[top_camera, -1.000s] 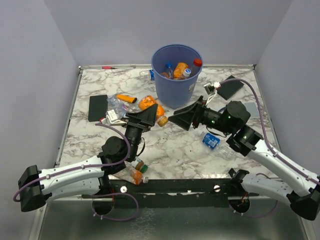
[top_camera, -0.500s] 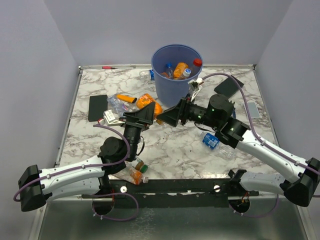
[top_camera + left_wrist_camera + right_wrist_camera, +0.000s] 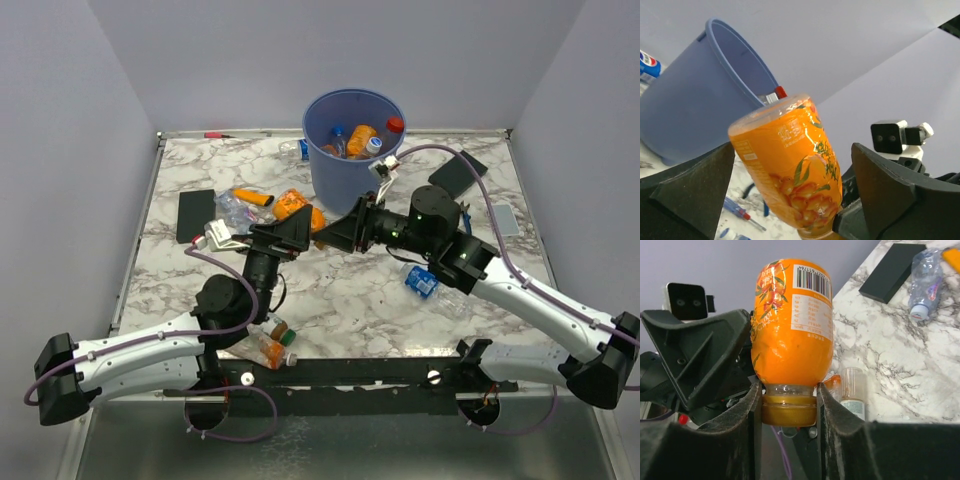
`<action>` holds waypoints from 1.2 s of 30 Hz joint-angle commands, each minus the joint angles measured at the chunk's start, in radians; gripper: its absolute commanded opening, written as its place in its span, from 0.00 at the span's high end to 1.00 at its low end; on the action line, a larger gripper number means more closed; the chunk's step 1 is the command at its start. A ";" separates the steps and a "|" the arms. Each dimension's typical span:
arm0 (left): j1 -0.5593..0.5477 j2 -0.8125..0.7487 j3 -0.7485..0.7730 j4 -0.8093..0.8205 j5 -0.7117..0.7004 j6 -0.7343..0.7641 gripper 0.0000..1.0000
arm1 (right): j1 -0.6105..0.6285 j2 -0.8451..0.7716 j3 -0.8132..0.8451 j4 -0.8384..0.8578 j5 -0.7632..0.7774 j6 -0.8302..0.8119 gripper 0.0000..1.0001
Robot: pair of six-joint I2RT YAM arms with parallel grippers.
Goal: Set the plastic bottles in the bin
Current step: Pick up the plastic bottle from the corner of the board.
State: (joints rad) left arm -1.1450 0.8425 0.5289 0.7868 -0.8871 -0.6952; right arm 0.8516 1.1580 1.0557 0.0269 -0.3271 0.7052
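Task part done: several bottles [image 3: 360, 138] lie in the bin [image 3: 345, 195], and stray bottles [image 3: 268, 348] are scattered over the table [image 3: 340, 300]. The right hand [image 3: 788, 405] grips an orange bottle [image 3: 792, 325] by its neck, near the bin, not yet over it. The left hand [image 3: 790, 182] gapes around it, not touching.

Reaches toward 1 o'clock with the left arm, left gripper [image 3: 288, 236] spread wide. Stretches toward 10 o'clock with the right arm, elbow bent, right gripper [image 3: 343, 230] pinched on the neck of the orange bottle [image 3: 792, 325]. Meets tip to tip.
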 commanded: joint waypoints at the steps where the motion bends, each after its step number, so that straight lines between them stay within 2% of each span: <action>1: 0.002 -0.100 0.049 -0.167 0.050 0.185 0.01 | 0.005 -0.083 0.075 -0.213 0.128 -0.071 1.00; 4: 0.002 -0.177 0.096 -0.304 0.105 0.416 0.01 | 0.001 -0.153 0.127 -0.403 0.224 -0.148 1.00; 8: 0.002 -0.250 0.181 -0.542 0.254 0.746 0.01 | -0.002 -0.171 0.242 -0.655 0.254 -0.206 1.00; 11: 0.002 -0.249 0.269 -0.748 0.455 0.936 0.01 | -0.002 -0.135 0.328 -0.797 0.248 -0.230 1.00; 14: 0.002 -0.205 0.333 -0.953 0.717 1.094 0.01 | -0.002 -0.088 0.398 -0.891 0.223 -0.248 1.00; 16: 0.002 -0.167 0.330 -1.050 0.800 1.239 0.01 | -0.002 -0.063 0.422 -0.931 0.202 -0.256 1.00; 20: 0.001 -0.090 0.332 -1.155 0.689 1.425 0.01 | -0.002 -0.028 0.461 -0.983 0.172 -0.270 1.00; 24: 0.001 -0.098 0.330 -1.143 0.641 1.549 0.01 | -0.002 -0.015 0.473 -1.016 0.173 -0.283 1.00; 36: 0.001 -0.070 0.348 -1.100 0.725 1.627 0.01 | -0.002 0.090 0.504 -0.996 0.027 -0.313 1.00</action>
State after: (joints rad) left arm -1.1454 0.7490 0.8452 -0.3214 -0.2272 0.8852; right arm 0.8497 1.2057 1.5146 -0.9630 -0.2111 0.4187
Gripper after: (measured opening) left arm 0.990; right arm 0.400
